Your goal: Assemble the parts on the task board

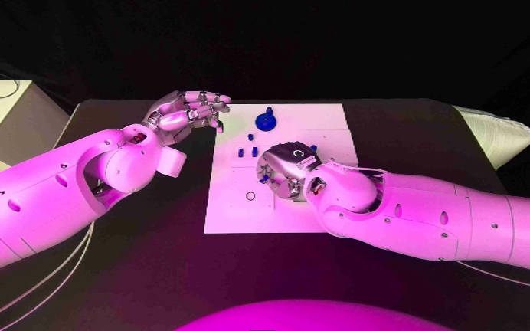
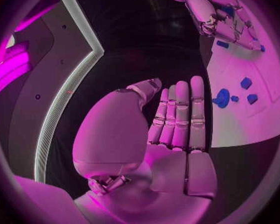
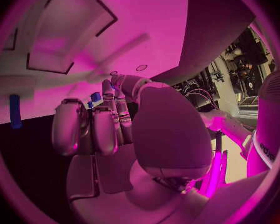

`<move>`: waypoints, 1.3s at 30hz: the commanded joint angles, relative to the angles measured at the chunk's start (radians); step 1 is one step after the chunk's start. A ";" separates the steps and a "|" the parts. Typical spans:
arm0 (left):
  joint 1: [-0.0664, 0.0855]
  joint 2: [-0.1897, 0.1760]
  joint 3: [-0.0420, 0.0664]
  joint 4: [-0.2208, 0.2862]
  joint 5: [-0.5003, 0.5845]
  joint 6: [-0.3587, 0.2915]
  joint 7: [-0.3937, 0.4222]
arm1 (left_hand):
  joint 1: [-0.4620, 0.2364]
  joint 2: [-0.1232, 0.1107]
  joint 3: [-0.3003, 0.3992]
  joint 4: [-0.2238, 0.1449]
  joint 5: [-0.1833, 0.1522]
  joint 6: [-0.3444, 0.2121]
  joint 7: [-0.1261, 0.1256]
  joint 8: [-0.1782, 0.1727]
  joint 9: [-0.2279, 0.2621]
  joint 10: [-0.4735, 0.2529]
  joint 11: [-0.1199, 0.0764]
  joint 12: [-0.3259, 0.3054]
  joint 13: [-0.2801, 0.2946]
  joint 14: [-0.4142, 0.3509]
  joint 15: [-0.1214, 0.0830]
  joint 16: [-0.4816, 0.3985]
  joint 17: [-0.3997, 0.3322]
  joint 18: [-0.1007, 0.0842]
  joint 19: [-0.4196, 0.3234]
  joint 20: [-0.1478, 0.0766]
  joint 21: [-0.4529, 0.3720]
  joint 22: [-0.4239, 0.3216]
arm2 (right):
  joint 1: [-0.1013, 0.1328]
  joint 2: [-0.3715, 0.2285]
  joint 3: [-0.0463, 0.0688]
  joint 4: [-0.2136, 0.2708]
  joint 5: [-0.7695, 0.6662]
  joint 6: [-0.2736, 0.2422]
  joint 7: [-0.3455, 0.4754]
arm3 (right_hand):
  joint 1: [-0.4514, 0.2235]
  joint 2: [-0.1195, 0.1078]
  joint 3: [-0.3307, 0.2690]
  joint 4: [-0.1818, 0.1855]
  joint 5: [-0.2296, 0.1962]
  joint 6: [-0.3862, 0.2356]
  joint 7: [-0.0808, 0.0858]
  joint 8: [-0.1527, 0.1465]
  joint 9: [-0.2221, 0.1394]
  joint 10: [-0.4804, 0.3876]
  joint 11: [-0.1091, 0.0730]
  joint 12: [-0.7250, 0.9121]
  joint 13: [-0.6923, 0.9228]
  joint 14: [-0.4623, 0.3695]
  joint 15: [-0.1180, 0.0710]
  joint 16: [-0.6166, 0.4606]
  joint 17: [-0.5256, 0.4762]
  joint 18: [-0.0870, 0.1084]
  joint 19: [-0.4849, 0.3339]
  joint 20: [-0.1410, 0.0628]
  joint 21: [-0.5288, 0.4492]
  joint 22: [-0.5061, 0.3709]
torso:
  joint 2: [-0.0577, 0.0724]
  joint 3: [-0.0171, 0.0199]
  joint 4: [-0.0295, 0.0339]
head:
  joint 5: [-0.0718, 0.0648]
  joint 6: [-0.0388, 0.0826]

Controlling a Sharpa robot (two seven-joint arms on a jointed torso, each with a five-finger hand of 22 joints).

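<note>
The white task board (image 1: 227,212) lies in the middle of the black table. A round blue knob-shaped part (image 1: 266,120) stands near its far edge, also seen as the round part (image 2: 222,97). Small blue parts (image 1: 241,150) lie just nearer. My right hand (image 1: 289,170) hovers palm down over the board's middle, fingers curled toward it. A small blue part (image 3: 95,96) sits right at its fingertips; whether it is held is unclear. My left hand (image 1: 190,113) is off the board's far left corner, its fingers (image 2: 180,114) straight and holding nothing.
A white box (image 1: 22,116) stands at the table's far left and a pale cushion-like object (image 1: 492,136) at the far right. Another blue part (image 3: 15,111) lies near the board's edge. Bare black table surrounds the board.
</note>
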 commanded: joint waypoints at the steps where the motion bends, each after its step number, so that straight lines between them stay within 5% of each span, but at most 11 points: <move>1: 0.000 0.002 0.001 0.001 0.004 0.017 0.004 | 0.001 -0.004 -0.006 -0.002 0.004 -0.006 0.004 -0.004 -0.001 -0.008 0.002 0.006 -0.002 0.003 0.003 -0.007 -0.001 0.006 0.008 -0.002 -0.004 -0.001 | -0.007 -0.005 -0.004 0.005 -0.031 -0.023 -0.017 | -0.005 0.010 0.007 0.000 0.006 0.003 0.000 0.004 -0.001 0.035 -0.029 0.006 0.001 0.042 -0.007 0.000 0.000 -0.009 0.016 -0.003 -0.003 0.068 | 0.000 0.0009 -0.0007 | 0.000 0.002; 11: -0.001 0.003 0.001 -0.001 0.004 0.018 0.003 | 0.002 -0.004 -0.007 0.000 0.005 -0.005 0.003 -0.005 -0.001 -0.009 0.001 0.007 -0.002 0.003 0.002 -0.009 -0.002 0.006 0.009 -0.002 -0.007 -0.004 | -0.011 -0.024 -0.004 0.032 -0.050 -0.100 -0.018 | -0.004 0.010 0.007 -0.001 0.006 0.003 0.000 0.004 0.000 0.035 -0.029 0.006 0.001 0.042 -0.007 0.001 0.002 -0.010 0.018 -0.003 0.002 0.071 | 0.000 0.0002 -0.0006 | 0.000 0.003; 28: -0.001 0.001 0.001 -0.001 0.004 0.017 0.002 | 0.002 -0.004 -0.007 0.000 0.005 -0.005 0.003 -0.005 -0.001 -0.009 0.001 0.007 -0.002 0.003 0.002 -0.009 -0.002 0.006 0.009 -0.002 -0.007 -0.004 | -0.003 -0.029 -0.002 0.056 -0.066 0.050 -0.047 | -0.005 0.010 0.009 -0.003 0.005 0.003 -0.001 0.005 0.000 0.036 -0.029 0.005 0.000 0.043 -0.007 0.002 0.003 -0.011 0.018 -0.004 0.004 0.072 | 0.000 -0.0015 0.0007 | 0.003 -0.002; 39: -0.001 0.000 0.001 0.000 0.004 0.017 0.001 | 0.002 -0.004 -0.009 0.001 0.005 -0.005 0.003 -0.005 -0.002 -0.009 0.001 0.007 -0.002 0.003 0.002 -0.010 -0.002 0.006 0.010 -0.001 -0.010 -0.005 | -0.001 -0.015 -0.002 0.050 -0.114 0.038 -0.123 | -0.006 0.010 0.010 -0.003 0.004 0.003 -0.001 0.005 0.001 0.037 -0.029 0.005 0.000 0.043 -0.007 0.003 0.003 -0.011 0.019 -0.004 0.007 0.074 | 0.001 -0.0003 0.0006 | 0.006 -0.004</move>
